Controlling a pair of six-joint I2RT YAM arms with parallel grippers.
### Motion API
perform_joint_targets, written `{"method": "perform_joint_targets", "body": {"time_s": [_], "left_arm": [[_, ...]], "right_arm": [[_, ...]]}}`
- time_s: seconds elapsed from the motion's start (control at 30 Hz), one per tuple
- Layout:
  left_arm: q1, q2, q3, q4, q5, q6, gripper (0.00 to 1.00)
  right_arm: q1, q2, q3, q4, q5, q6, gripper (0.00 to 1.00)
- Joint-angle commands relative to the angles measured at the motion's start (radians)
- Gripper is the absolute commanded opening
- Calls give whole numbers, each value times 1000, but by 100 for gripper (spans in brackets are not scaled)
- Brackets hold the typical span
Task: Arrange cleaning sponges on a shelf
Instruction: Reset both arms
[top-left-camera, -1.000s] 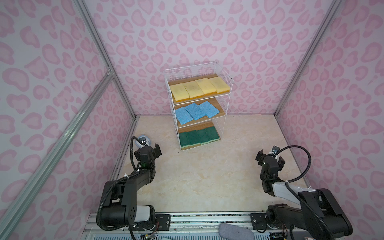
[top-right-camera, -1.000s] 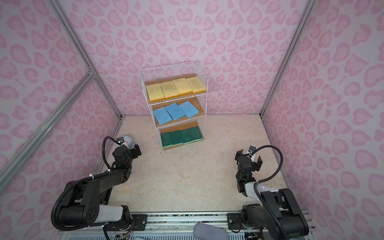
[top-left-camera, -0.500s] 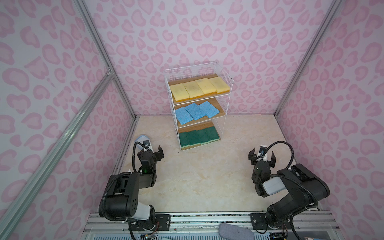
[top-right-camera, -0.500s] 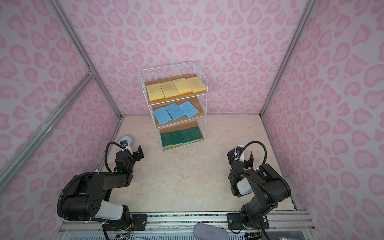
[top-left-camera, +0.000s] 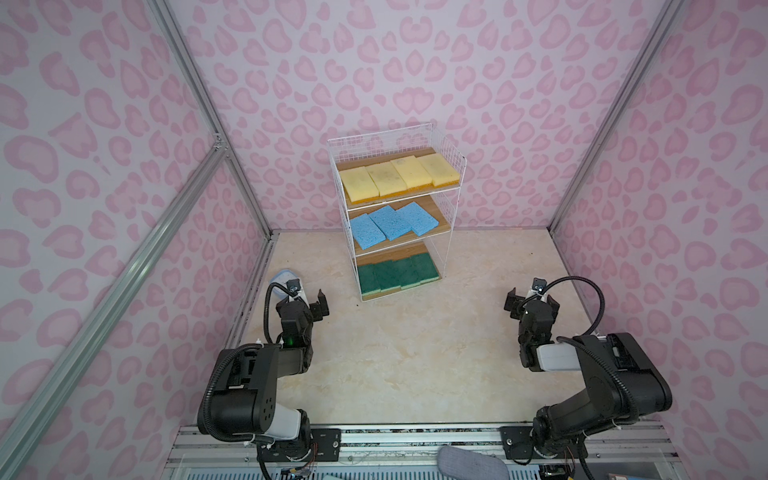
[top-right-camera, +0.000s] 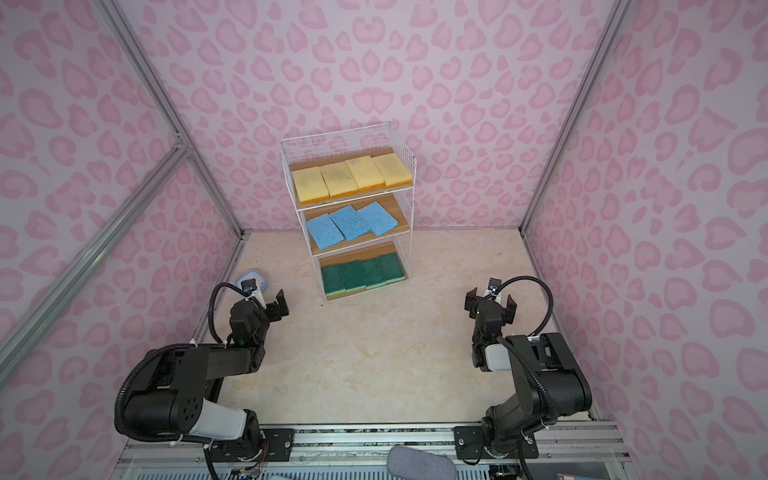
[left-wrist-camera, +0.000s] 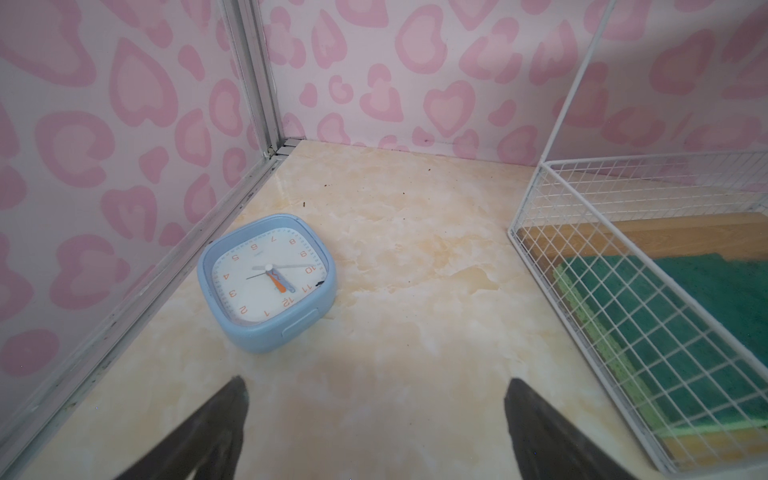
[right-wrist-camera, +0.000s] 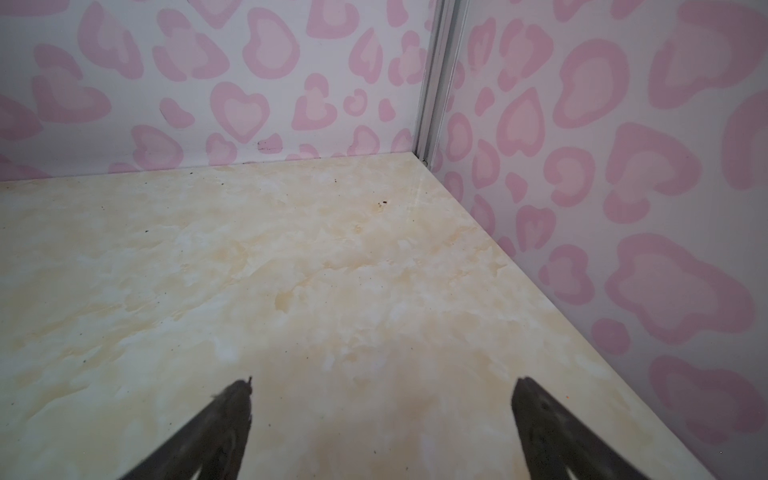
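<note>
We take the shelf (top-left-camera: 361, 163) as our landmark: in both top views it stands upright on the bench (top-left-camera: 395, 353) a little forward of the back wall, a white wire rack with three wooden boards. All eleven sponges lie on it, sorted by colour. The four yellow sponges (top-left-camera: 399, 176) lie flat on the top board in one row, side by side and touching. The three blue sponges (top-left-camera: 392, 222) lie on the middle board, each turned a little askew; their edges meet, but we cannot tell whether they overlap. The four green sponges (top-left-camera: 397, 272) fill the front of the bottom board in a close row, with bare wood behind them. In the left wrist view we see these green sponges through the shelf's wire side. Beside the shelf, off to its left, a light-blue clock (left-wrist-camera: 266, 282) lies face up on the bench, near the side wall and well apart from the shelf. The left end effector (left-wrist-camera: 376, 382) hovers in front of the shelf on that same side, just short of the clock, with its jaws spread wide and nothing between them. The right end effector (top-left-camera: 532, 300) hovers in front of the shelf and off to its right, well apart from it. Its jaws also stand wide, with only bare bench showing between them.
</note>
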Motion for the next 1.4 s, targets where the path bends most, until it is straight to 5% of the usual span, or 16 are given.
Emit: {"method": "perform_joint_targets", "body": {"time_s": [0.0, 0.43, 0.53, 0.63, 0.7, 0.8, 0.83, 0.97, 1.07, 1.37], "left_arm": [[1, -2, 0, 39, 7, 14, 97], [1, -4, -5, 44, 7, 14, 97], [0, -36, -76, 140, 6, 13, 97], [0, -56, -198, 350, 16, 15, 97], [0, -45, -165, 299, 50, 31, 97], [19, -1, 25, -9, 126, 30, 97], [34, -11, -14, 52, 132, 18, 98], [22, 0, 12, 21, 102, 24, 98], [21, -3, 9, 21, 103, 24, 98], [22, 6, 18, 12, 102, 26, 98]], "right_arm": [[8, 7, -5, 1, 9, 11, 98], [8, -6, -2, -28, -2, 11, 98], [10, -24, -135, 219, 25, 21, 98], [-28, 50, -275, 541, -87, 27, 99], [-22, 38, -224, 444, -91, 6, 99], [-20, 0, -88, 120, -80, 4, 99], [-20, -8, -6, -40, -58, 19, 99], [-21, 25, -60, 137, -77, -1, 99], [-10, -7, 3, -41, -40, 16, 99], [-11, -7, 5, -41, -39, 16, 99]]}}
